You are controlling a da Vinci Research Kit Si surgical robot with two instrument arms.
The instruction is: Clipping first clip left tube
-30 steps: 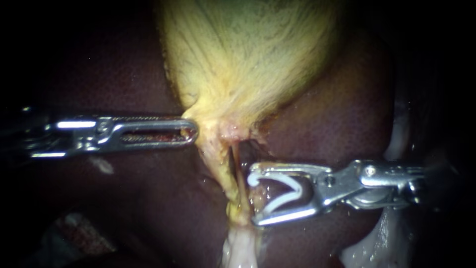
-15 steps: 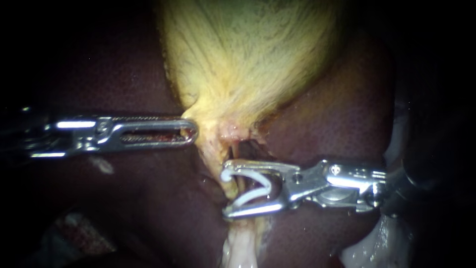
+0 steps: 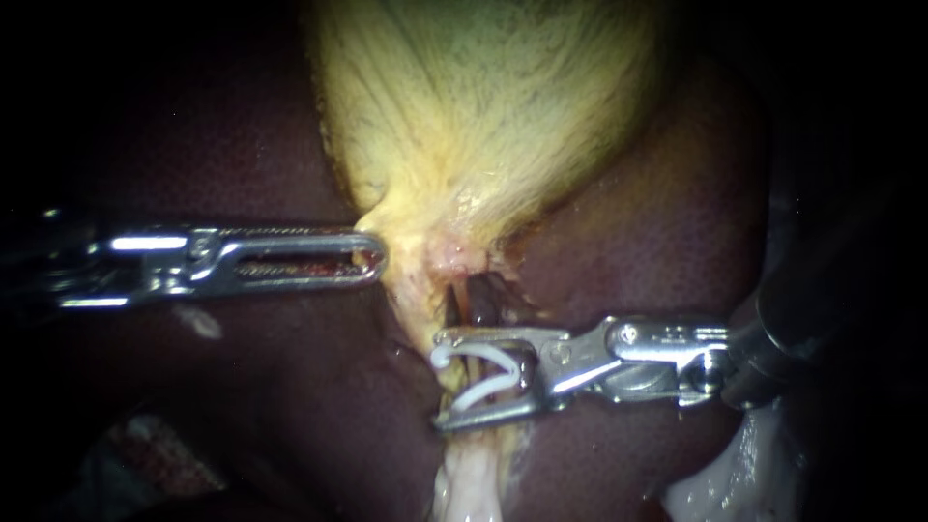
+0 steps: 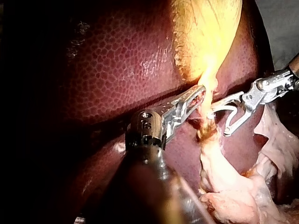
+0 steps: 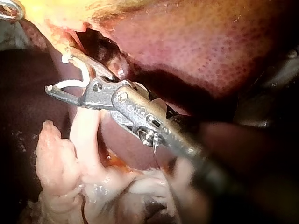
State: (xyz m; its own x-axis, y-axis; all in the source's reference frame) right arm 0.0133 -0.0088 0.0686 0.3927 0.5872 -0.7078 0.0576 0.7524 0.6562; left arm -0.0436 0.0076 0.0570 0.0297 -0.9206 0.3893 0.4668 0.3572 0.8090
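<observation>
The yellow gallbladder (image 3: 483,116) narrows to a neck, and my left instrument (image 3: 372,256) is shut on that neck from the left. A yellowish left tube (image 3: 427,317) runs down from the neck, with a thinner reddish tube (image 3: 460,307) just right of it. My right instrument (image 3: 437,382) comes in from the right, its jaws set apart and holding an open white clip (image 3: 471,395). Jaws and clip straddle the tubes, the tips reaching past the left tube. In the right wrist view the clip (image 5: 84,74) sits around the strand at the instrument (image 5: 60,70) tip.
Dark red liver (image 3: 628,222) lies all around the gallbladder. Pale fatty tissue (image 3: 469,483) hangs below the tubes, with more at the lower right (image 3: 735,474). A dark opening (image 3: 483,295) shows between the tubes under the neck.
My right instrument has moved left, carrying the clip across the tubes, and its jaws have narrowed a little. The left instrument has held still.
</observation>
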